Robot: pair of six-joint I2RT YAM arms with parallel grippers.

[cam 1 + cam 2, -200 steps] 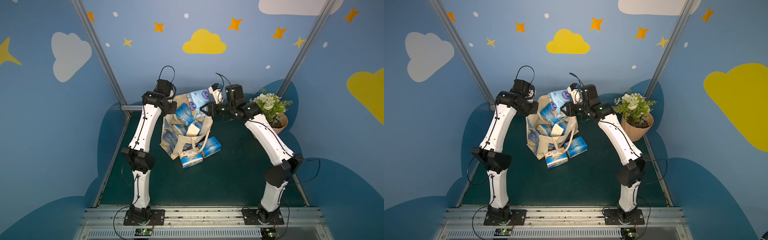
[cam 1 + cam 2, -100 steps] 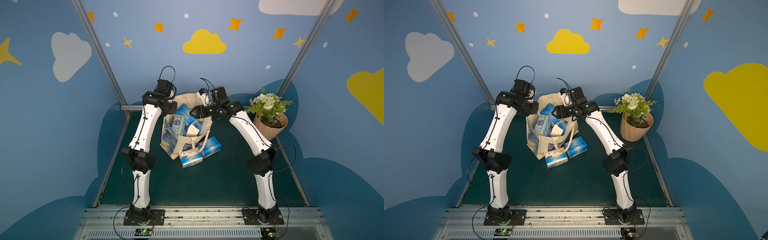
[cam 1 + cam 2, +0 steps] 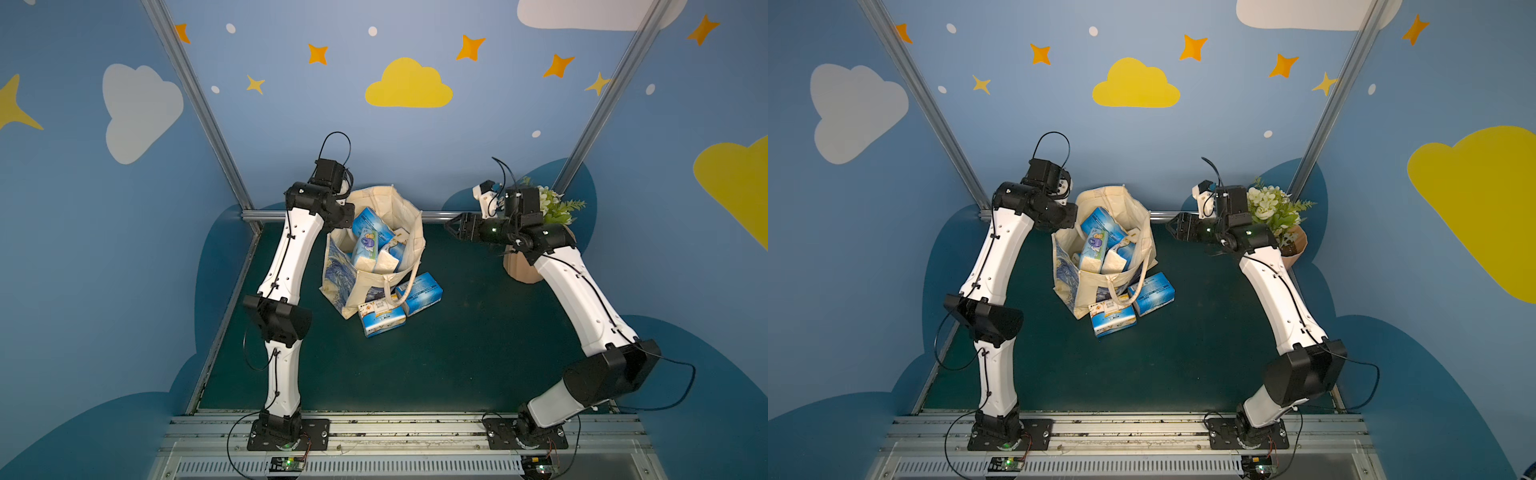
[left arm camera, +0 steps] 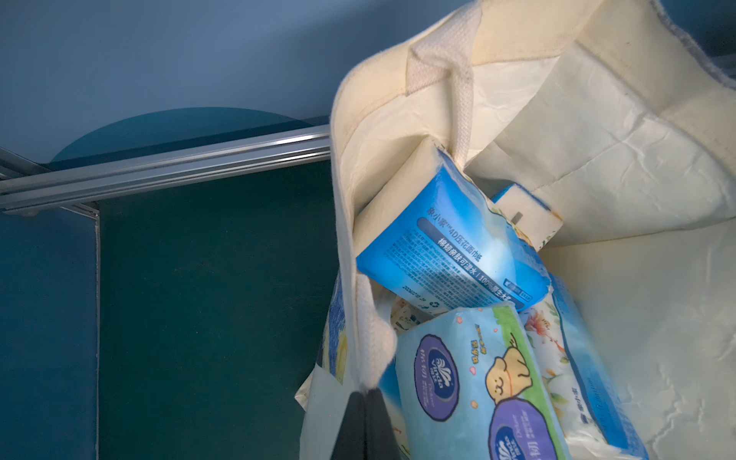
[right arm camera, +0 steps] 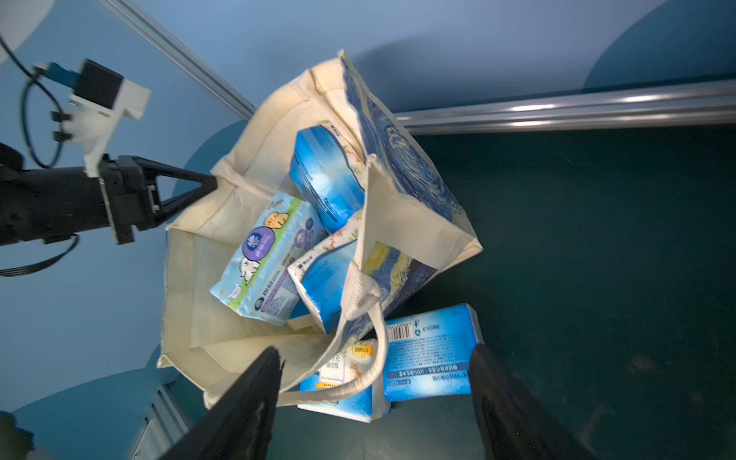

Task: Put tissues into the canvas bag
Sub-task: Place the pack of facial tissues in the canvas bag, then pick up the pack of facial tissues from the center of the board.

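Observation:
The canvas bag (image 3: 401, 208) stands open on the dark mat, its printed side (image 5: 398, 159) facing the left arm. My left gripper (image 4: 368, 394) is shut on the bag's rim by a handle, and its tips (image 5: 213, 183) pinch the cloth. Several tissues lie inside, a pale pack with purple marks (image 4: 470, 382) on top beside a blue pack (image 4: 446, 247). Two more tissue packs (image 3: 419, 293) (image 3: 380, 318) rest on the mat against the bag's front. My right gripper (image 3: 451, 226) hovers open and empty to the right of the bag, fingers (image 5: 263, 378) spread wide.
A beige flowerpot (image 3: 521, 270) with white flowers (image 3: 1271, 208) stands at the back right, just behind my right forearm. A metal rail (image 3: 432, 215) runs along the back edge of the mat. Blue walls close in the back and both sides.
My right gripper carried the pale pack over the bag, opened and let it fall in, then drew back to the right empty. The left arm held still.

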